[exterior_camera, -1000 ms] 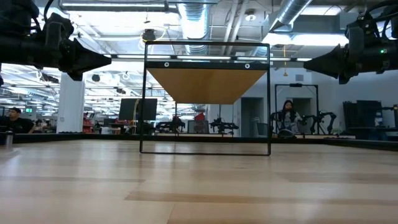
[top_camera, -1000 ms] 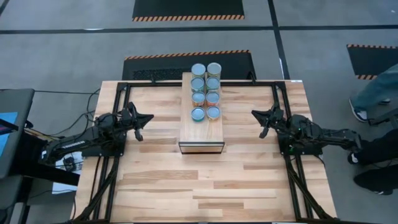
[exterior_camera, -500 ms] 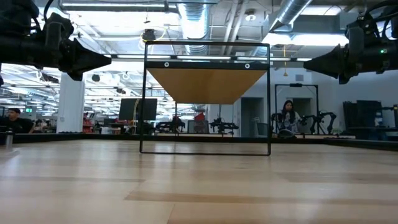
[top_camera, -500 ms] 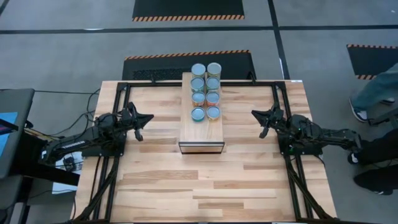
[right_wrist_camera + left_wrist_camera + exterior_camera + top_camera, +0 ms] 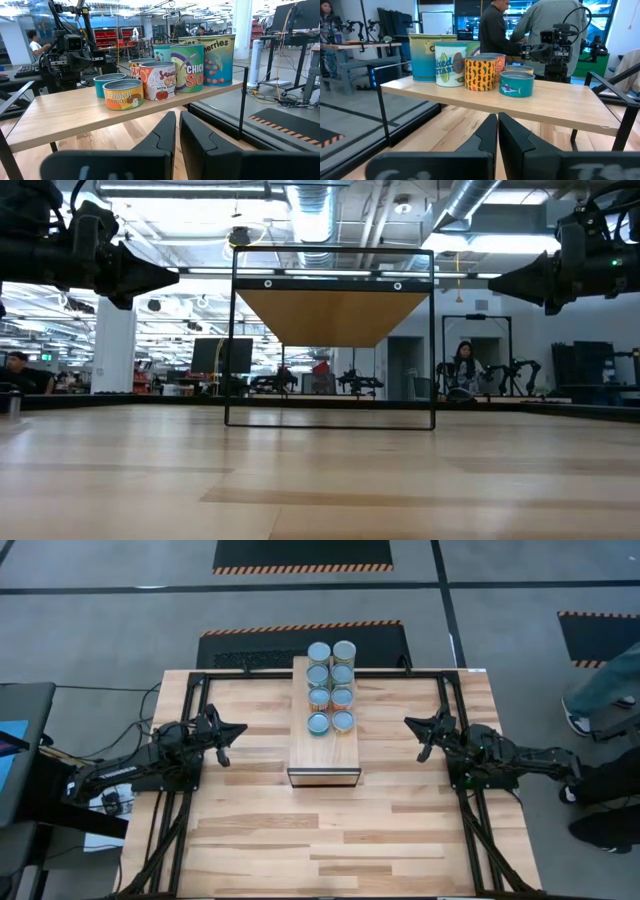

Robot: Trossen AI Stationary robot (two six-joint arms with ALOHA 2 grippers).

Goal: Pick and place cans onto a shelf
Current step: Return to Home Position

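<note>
Several cans (image 5: 331, 687) with silvery-blue tops stand upright in two rows on the far half of the light-wood shelf (image 5: 325, 745), which stands raised on a thin black frame (image 5: 330, 420) at the table's middle. They also show in the left wrist view (image 5: 470, 65) and the right wrist view (image 5: 165, 75). My left gripper (image 5: 228, 733) is shut and empty, left of the shelf, held above the table. My right gripper (image 5: 415, 730) is slightly open and empty, right of the shelf. Their fingers show in the left wrist view (image 5: 497, 132) and the right wrist view (image 5: 177, 131).
The planked wooden tabletop (image 5: 330, 830) lies bare in front of the shelf. Black frame rails (image 5: 190, 690) run along the table's left, right and far sides. A person's legs (image 5: 600, 700) stand beyond the right edge. People and benches show in the room behind.
</note>
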